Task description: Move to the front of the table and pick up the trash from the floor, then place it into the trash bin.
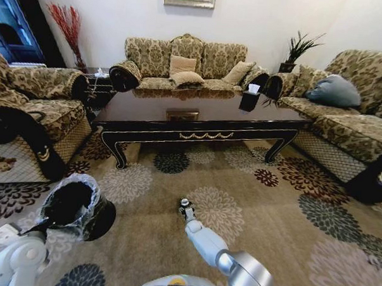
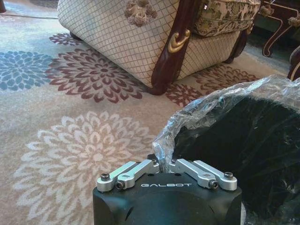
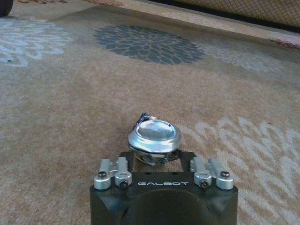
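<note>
Low over the flowered carpet (image 3: 70,93), short of the worktop's (image 1: 180,104) front edge with its gold scroll ornament: right end effector (image 3: 154,157), half open and closing on the trash (image 3: 154,136), here a shiny, silvery crumpled lump with a dark scrap at its far side, not yet gripped between dark fingers and sitting just past the black housing. Printed in white on that housing: "GALBOT". Seen from the head camera, same end effector at the tip of the white right arm, roughly midway across the carpet, well apart from the worktop's curved legs. To the robot's left, on the carpet: trash bin (image 1: 71,204), round and black, lined with a crinkly clear bag, tilted slightly towards the robot. Right against its near rim: left end effector (image 2: 164,161), narrow, silver linkage bars drawn together, bag film rising straight from its mouth; cannot tell whether film is actually pinched. Again "GALBOT" in white on the black housing. Beyond the bin, in the left wrist view: quilted armchair (image 2: 122,37) base with a dark wooden leg and gold curl. On the glossy dark worktop, towards its far right corner: small black tissue box (image 1: 248,100) with a white tissue sticking up. Trash well apart from the bin.
</note>
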Robot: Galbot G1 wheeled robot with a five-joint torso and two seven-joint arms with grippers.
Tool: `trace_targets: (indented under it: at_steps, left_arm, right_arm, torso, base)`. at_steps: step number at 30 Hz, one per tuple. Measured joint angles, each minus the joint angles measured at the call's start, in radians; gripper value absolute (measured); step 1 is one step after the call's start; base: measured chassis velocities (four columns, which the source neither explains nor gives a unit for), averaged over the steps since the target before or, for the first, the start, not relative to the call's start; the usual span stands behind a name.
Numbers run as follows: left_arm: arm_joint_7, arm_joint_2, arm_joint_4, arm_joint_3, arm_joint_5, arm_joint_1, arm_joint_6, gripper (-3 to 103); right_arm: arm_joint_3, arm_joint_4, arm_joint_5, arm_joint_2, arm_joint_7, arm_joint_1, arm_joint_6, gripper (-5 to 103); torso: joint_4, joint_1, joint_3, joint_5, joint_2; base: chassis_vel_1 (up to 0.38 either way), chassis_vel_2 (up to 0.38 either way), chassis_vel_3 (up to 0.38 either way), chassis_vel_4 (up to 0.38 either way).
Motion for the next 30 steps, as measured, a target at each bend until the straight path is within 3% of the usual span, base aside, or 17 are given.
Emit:
trace_targets:
  at_steps: [2,5,7,14,18,20,22,24,26,30]
  left_arm:
    - [0.0,-0.002,0.001,0.001,0.001,0.0,0.0,3]
    - [0.0,-0.003,0.001,0.002,0.002,-0.001,0.0,3]
    - [0.0,-0.005,0.001,0.004,0.005,-0.001,-0.001,3]
    - [0.0,-0.008,-0.005,0.011,0.011,-0.001,-0.001,3]
    - [0.0,-0.009,-0.011,0.013,0.012,-0.001,-0.001,3]
    - [0.0,-0.013,-0.013,0.015,0.013,-0.001,-0.001,3]
    - [-0.001,-0.015,-0.014,0.017,0.015,0.0,-0.001,3]
    - [-0.001,-0.017,-0.014,0.02,0.019,0.0,-0.001,3]
    - [-0.001,-0.018,-0.017,0.022,0.021,0.001,-0.001,3]
    - [-0.002,-0.017,-0.023,0.022,0.022,0.003,-0.001,3]
  right_arm:
    - [-0.001,0.007,-0.001,0.0,0.0,-0.001,0.002,41]
    - [-0.004,0.024,-0.002,0.0,0.0,-0.006,0.003,36]
    - [-0.007,0.041,-0.002,0.0,0.0,-0.01,0.004,25]
    - [-0.007,0.087,-0.045,0.0,0.006,-0.026,0.018,4]
    - [-0.008,0.152,-0.072,0.0,0.016,-0.046,0.033,15]
    - [-0.009,0.181,-0.07,0.0,0.031,-0.059,0.082,26]
    - [-0.004,0.188,-0.065,0.0,0.023,-0.065,0.113,26]
    - [-0.002,0.211,-0.045,0.0,0.002,-0.071,0.142,37]
    - [-0.01,0.224,-0.034,0.0,-0.01,-0.074,0.146,48]
    - [-0.016,0.227,-0.012,0.0,-0.03,-0.076,0.146,59]
  torso:
    - [0.0,0.0,0.0,0.0,0.0]
    - [0.0,0.0,0.0,0.0,0.0]
    - [0.0,0.0,0.0,0.0,0.0]
    - [-0.0001,0.0,0.0,-0.0002,0.0]
    - [0.0,0.0,0.0,-0.0001,0.0]
    - [0.0002,0.0,0.0,-0.0001,0.0]
    - [0.0001,0.0,0.0,-0.0002,0.0]
    - [-0.0002,0.0,0.0,-0.0002,0.0]
    - [0.0,0.0,0.0,-0.0002,0.0]
    - [0.0001,0.0,0.0,0.0,0.0]
  base:
    - [0.0,0.0,0.0,0.0]
    - [0.0,0.0,0.0,0.0]
    - [0.0,0.0,0.0,0.0]
    - [0.0,0.0,0.0,0.0]
    - [0.0,0.0,0.0,0.0]
    - [0.0,0.0,0.0,0.0]
    - [0.0,0.0,0.0,0.0]
    - [0.0,0.0,0.0,0.0]
    - [0.0,0.0,0.0,0.0]
    - [0.0,0.0,0.0,0.0]
